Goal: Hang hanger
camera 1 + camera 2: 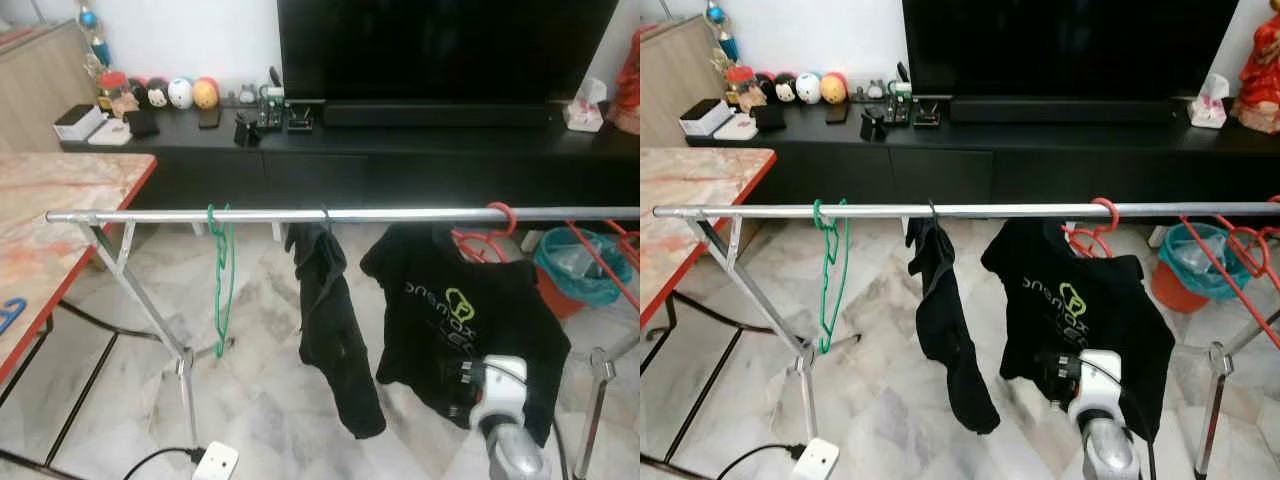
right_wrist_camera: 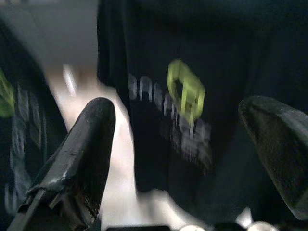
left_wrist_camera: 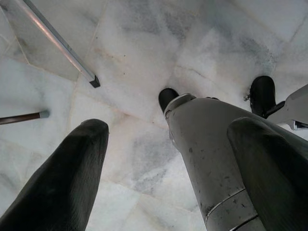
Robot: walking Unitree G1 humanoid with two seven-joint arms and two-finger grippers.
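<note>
A silver rail point(image 1: 400, 214) runs across the view at chest height. On it hang an empty green hanger point(image 1: 222, 280), a dark garment point(image 1: 330, 330) and a black T-shirt point(image 1: 440, 290) with a green logo, which is on a red hanger point(image 1: 500, 215). My right gripper point(image 2: 192, 139) is open, low down just in front of the T-shirt's hem, with nothing between its fingers point(image 2: 86, 144). Its arm point(image 1: 500, 400) rises from the bottom right. My left gripper point(image 3: 178, 159) hangs open over the marble floor beside my own leg point(image 3: 207, 144).
A marble-topped table point(image 1: 60, 220) stands at the left. Behind the rail is a black TV console point(image 1: 400, 150). More red hangers point(image 1: 610, 250) and a teal bin point(image 1: 580, 265) are at the right. The rack's legs point(image 1: 150, 320) and a power strip point(image 1: 215, 462) are on the floor.
</note>
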